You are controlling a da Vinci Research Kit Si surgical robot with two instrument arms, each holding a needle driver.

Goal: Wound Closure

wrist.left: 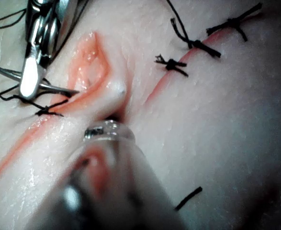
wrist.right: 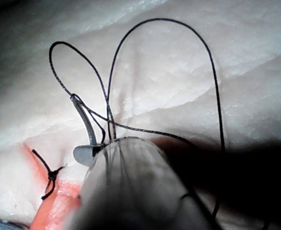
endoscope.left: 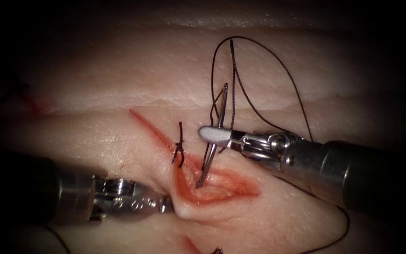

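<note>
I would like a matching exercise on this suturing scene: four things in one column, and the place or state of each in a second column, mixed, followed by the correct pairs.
Things:
1. needle
2. left end effector
3. tied stitch
4. thread

Places or states:
A. arches in loops over the tissue beyond the cut
B. grips the tissue edge left of the open cut
C. held mid-curve by the right end effector, tip at the open cut
D. sits across the cut, ends standing up

Pairs: 1-C, 2-B, 3-D, 4-A

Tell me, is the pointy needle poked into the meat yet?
Cannot tell: the curved steel needle has its tip at the open red cut.
</note>
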